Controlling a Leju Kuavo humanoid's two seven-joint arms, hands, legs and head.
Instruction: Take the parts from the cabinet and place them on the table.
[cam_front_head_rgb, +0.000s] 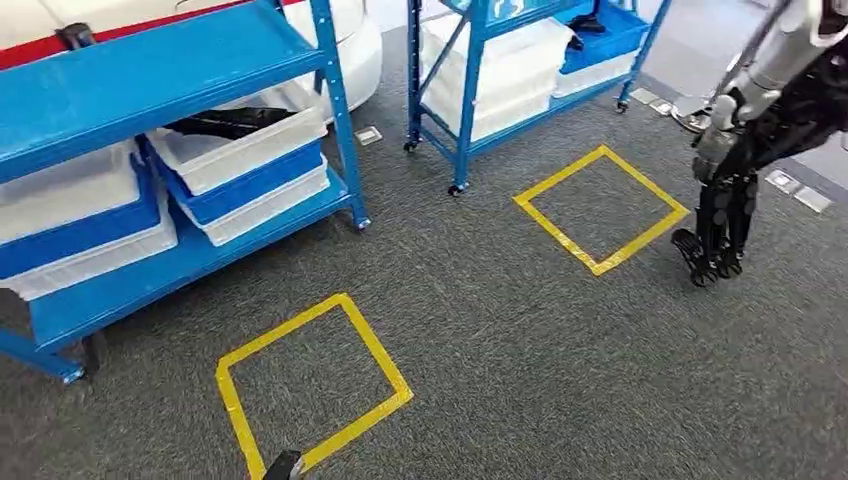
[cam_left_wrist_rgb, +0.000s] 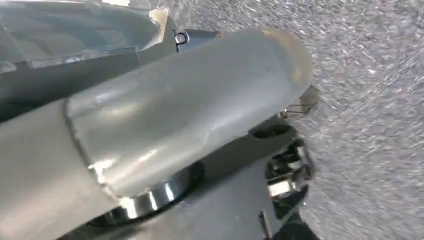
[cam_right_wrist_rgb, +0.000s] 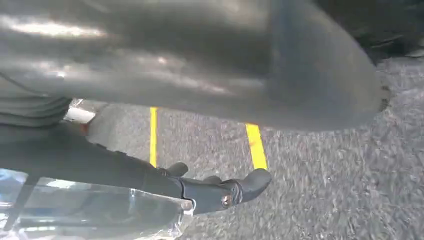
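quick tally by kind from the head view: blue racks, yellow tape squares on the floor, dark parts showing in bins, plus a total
blue racks: 2
yellow tape squares: 2
black part lying in a white bin: 1
total: 5

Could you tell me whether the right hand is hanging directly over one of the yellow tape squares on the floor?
No: in the head view the right hand hangs over bare grey carpet, just beyond the right corner of the farther yellow tape square.
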